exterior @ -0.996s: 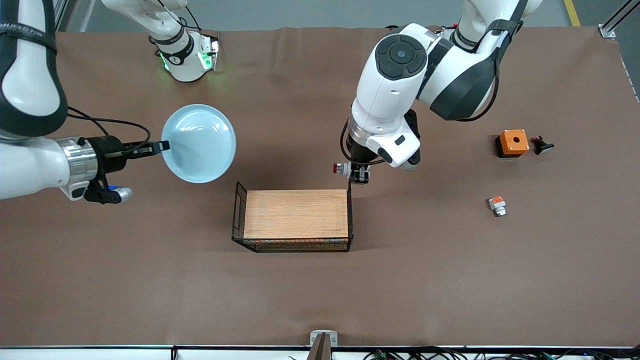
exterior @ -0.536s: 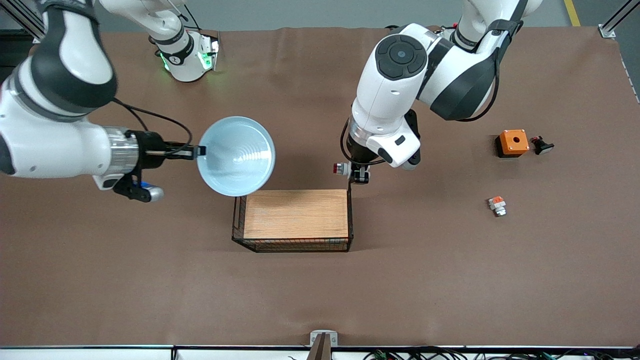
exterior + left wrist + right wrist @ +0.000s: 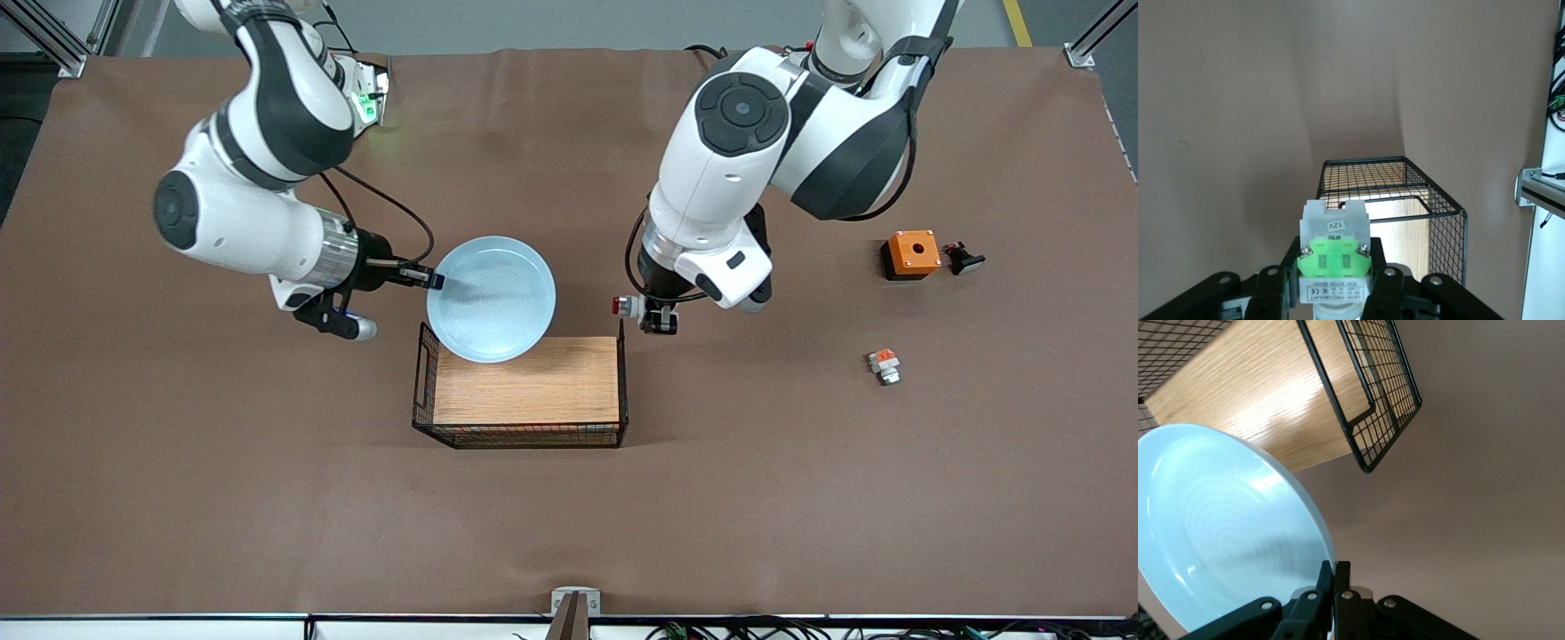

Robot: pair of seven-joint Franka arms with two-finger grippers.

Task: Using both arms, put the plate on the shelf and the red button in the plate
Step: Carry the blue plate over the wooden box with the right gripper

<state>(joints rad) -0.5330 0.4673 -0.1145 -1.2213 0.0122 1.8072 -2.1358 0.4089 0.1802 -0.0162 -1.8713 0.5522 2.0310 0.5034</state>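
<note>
Glossy glaze, wire mesh, matt cloth

The plate [image 3: 491,299] shines smooth (faint rings); the basket [image 3: 427,378] is thin black wire over a wood-grain floor; the table [image 3: 800,498] looks matt brown.

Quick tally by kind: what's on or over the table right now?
Plates: 1, the plate, in the right claw
Push-button parts: 3, the red button in the left claw, orange-block part, black part
Orange boxes: 1
Wire baskets: 1
Total: 6

The plate [image 3: 492,298] overhangs the wire basket [image 3: 425,391] at the right arm's end; the rest of its wooden floor lies open from above, its mesh walls fencing the sides
</note>
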